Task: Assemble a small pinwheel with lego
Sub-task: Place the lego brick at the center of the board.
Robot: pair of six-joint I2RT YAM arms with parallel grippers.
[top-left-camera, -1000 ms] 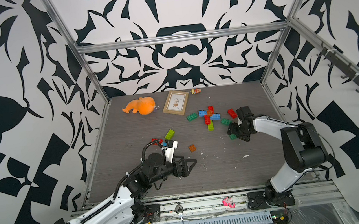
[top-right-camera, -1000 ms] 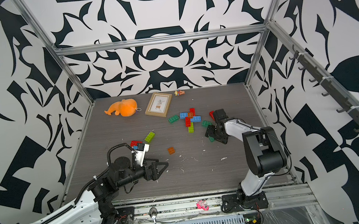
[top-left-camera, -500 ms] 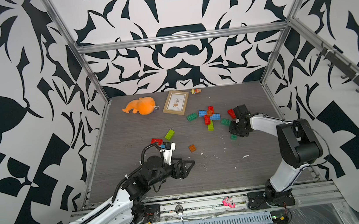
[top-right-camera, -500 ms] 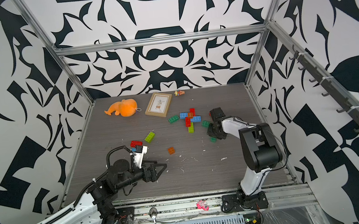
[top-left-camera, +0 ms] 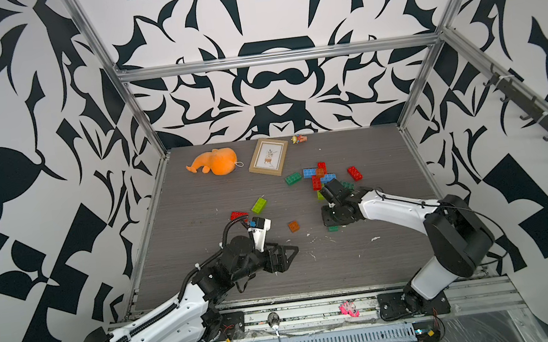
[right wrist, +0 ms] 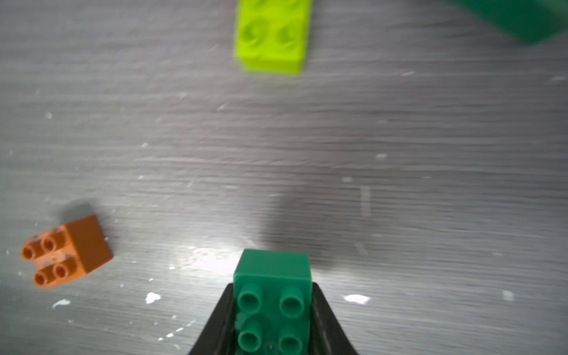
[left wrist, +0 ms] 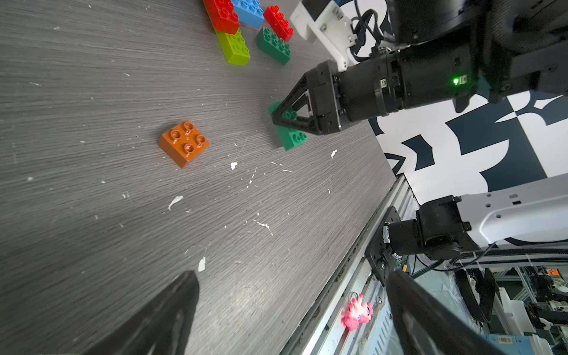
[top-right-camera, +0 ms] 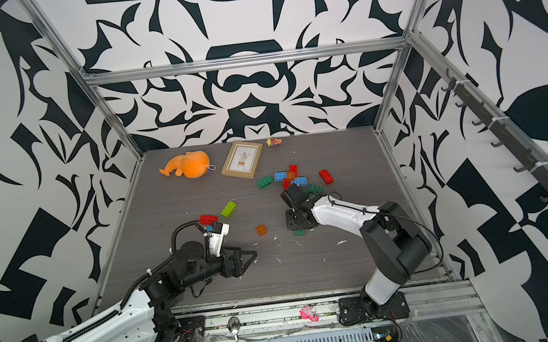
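My right gripper [right wrist: 273, 295] is shut on a dark green lego brick [right wrist: 272, 267], studs facing the wrist camera, low over the table. In a top view the right gripper [top-left-camera: 332, 221] hangs in front of the brick cluster with a sliver of green [top-left-camera: 333, 228] under it. An orange-brown square brick [top-left-camera: 294, 226] lies loose to its left, also seen as the brown brick [left wrist: 183, 143]. My left gripper [top-left-camera: 288, 251] stands open and empty near the front, pointing right. A lime brick [top-left-camera: 259, 205] and a red brick [top-left-camera: 239, 215] lie behind it.
The cluster of blue [top-left-camera: 308, 173], red [top-left-camera: 355, 173] and dark green [top-left-camera: 293, 178] bricks sits back right. An orange plush [top-left-camera: 217, 161], a picture frame [top-left-camera: 268, 156] and a small figurine [top-left-camera: 298, 138] lie at the back. A pink toy [top-left-camera: 348, 309] hangs on the front rail.
My right gripper closed on the dark green brick beside the cluster and carried it left and toward the front. The left arm has barely moved.
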